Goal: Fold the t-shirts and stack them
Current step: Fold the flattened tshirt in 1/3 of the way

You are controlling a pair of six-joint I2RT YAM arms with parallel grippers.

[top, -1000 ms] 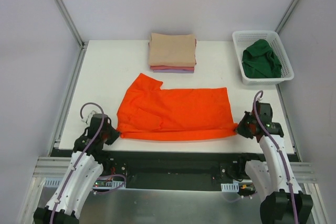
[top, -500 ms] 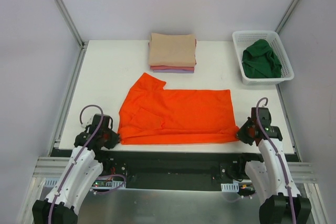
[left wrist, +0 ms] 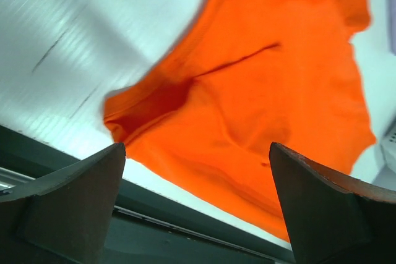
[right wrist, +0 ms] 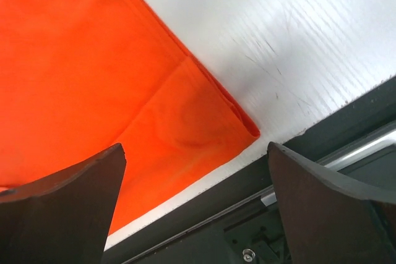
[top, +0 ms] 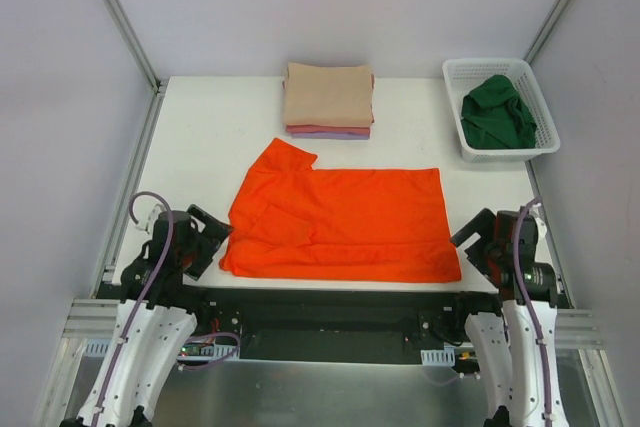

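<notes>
The bright orange t-shirt [top: 340,222] lies flat, folded lengthwise, along the near edge of the white table [top: 210,137]. My left gripper [top: 205,232] is open just off the shirt's left end, nothing between its fingers. My right gripper [top: 478,244] is open beside the near right corner, also empty. The left wrist view shows the shirt's [left wrist: 266,91] rumpled left end beyond the open gripper [left wrist: 197,202]. In the right wrist view the folded corner of the shirt [right wrist: 154,109] lies ahead of the open gripper [right wrist: 197,202]. A beige shirt [top: 328,94] tops a folded stack with pink and lavender shirts under it.
A white mesh basket [top: 455,82] at the back right holds a crumpled dark green shirt [top: 497,112]. A dark metal rail [top: 330,302] runs along the table's near edge. White walls and grey frame bars enclose the table.
Both grippers opened and let go of the orange shirt's near corners, then rose. The shirt settled flat, its near hem now closer to the table edge.
</notes>
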